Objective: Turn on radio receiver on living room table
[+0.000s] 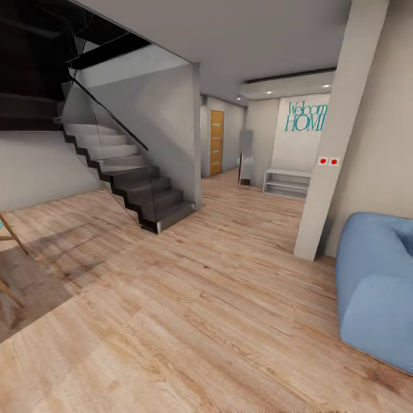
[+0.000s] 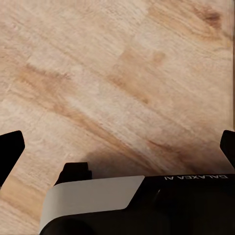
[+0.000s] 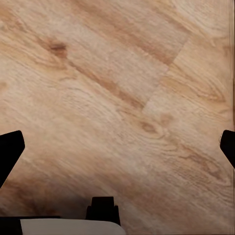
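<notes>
The radio receiver and the low grey table are out of view. One end of the light-blue sofa point(image 1: 376, 292) shows at the right of the head view, on the wood floor point(image 1: 189, 310). My left gripper point(image 2: 117, 152) hangs open over bare floorboards, its dark fingertips point(image 2: 11, 152) far apart with nothing between them. My right gripper point(image 3: 117, 152) is open too, its fingertips point(image 3: 10, 149) spread wide above the planks and holding nothing.
A dark staircase point(image 1: 137, 183) with a glass side rises at the left. A grey pillar point(image 1: 335, 143) stands just before the sofa. Beyond is a hallway with a wooden door point(image 1: 216, 142) and a white shelf point(image 1: 287, 183). Chair legs point(image 1: 11, 241) and a shadow point(image 1: 28, 287) lie at the far left.
</notes>
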`<state>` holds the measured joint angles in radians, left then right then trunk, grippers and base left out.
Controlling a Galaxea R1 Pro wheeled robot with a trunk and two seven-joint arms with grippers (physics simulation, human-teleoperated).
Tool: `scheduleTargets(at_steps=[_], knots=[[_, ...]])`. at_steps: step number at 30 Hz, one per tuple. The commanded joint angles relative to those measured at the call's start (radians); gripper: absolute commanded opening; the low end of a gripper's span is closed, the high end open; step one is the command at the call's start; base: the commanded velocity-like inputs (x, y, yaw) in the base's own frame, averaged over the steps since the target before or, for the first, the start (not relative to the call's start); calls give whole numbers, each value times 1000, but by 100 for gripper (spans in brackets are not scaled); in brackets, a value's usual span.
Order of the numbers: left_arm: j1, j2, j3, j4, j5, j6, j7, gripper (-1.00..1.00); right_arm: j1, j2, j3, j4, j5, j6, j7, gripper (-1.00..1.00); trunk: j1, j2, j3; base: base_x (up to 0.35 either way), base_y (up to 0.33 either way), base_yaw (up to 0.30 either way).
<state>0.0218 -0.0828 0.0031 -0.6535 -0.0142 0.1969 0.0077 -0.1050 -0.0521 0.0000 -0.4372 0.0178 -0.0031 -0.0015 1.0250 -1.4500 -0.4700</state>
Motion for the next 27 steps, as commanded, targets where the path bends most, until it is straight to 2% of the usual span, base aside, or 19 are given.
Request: scheduleTargets(at_steps=[1, 27], knots=[[0, 0, 0, 0, 0, 0, 0, 100, 0, 0, 0, 0, 0, 0, 0, 100, 0, 0, 0, 0, 0, -278], [0, 1, 0, 0, 0, -1, 0, 100, 0, 0, 0, 1, 0, 0, 0, 100, 0, 0, 0, 0, 0, -278]])
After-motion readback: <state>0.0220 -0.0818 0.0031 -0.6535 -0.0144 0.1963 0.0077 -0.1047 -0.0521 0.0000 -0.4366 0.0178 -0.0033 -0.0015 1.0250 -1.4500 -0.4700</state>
